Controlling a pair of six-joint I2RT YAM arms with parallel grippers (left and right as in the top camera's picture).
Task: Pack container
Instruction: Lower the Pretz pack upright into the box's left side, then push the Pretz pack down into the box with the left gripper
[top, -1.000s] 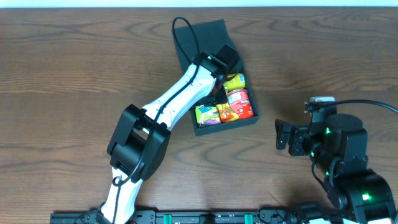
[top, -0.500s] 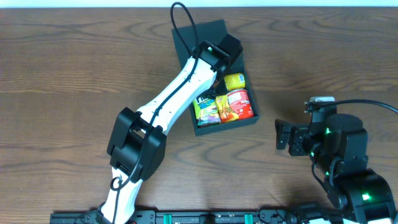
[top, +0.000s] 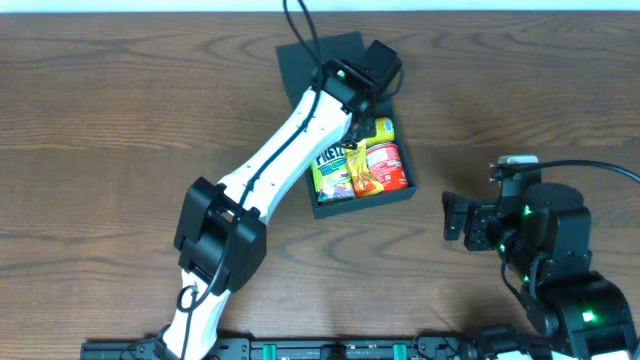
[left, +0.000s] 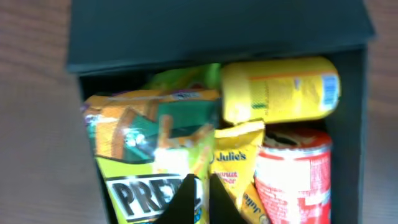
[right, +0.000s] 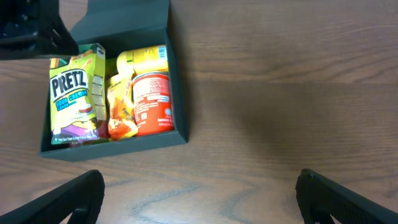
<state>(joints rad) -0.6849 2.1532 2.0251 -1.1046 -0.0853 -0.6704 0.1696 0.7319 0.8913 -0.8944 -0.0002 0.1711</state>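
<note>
— What's closest to us?

— The right pincer (top: 452, 218), high over the bare wooden table (top: 120, 120) on the right side. Its fingers are spread wide, with nothing between them.

— And the container?

— The container (top: 365, 203) sits past that, about mid-table and left of the right arm, turned at a slant. It's open and packed. There's a green Pretz bag (right: 71, 99) on the left and a yellow-orange Julie's packet (left: 233, 168) wedged in the middle. A red can (right: 152, 102) lies on its side at the right, and a yellow tub (left: 280, 87) lies behind the can.

— Where's the other arm?

— It reaches across from the left. The left pincer (left: 203, 183) hangs over the snacks, above where the Pretz bag meets the Julie's packet. Its fingers are pressed together, and I see nothing caught in them.

— Beyond it?

— The lid (top: 320, 55), folded back flat on the far side.
</note>
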